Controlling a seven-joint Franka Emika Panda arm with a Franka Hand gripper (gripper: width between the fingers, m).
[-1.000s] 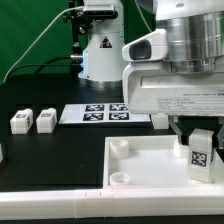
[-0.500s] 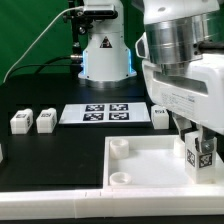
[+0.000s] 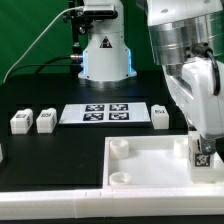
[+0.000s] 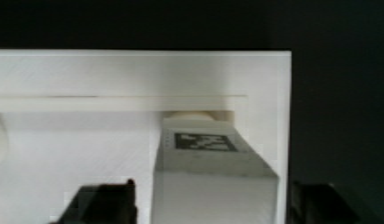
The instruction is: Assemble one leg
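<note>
My gripper (image 3: 203, 148) is part open around the leg (image 3: 204, 158), a small white block with a black-and-white tag. The leg stands upright on the big white slab (image 3: 150, 168), near the slab's near corner on the exterior view's right. In the wrist view the leg (image 4: 210, 165) runs between my two dark fingers (image 4: 104, 203), and its far end meets the slab (image 4: 100, 90) at a round corner socket. My gripper (image 4: 215, 208) straddles the leg. Whether the leg is seated in the socket I cannot tell.
Three more legs stand on the black table: two at the exterior view's left (image 3: 21, 121) (image 3: 45, 120) and one by the slab's far edge (image 3: 160, 116). The marker board (image 3: 105, 113) lies behind the slab. A white device with cables (image 3: 103, 50) stands at the back.
My wrist has turned around the leg. The leg's tag still faces the camera. The leg stays at the same corner of the slab.
</note>
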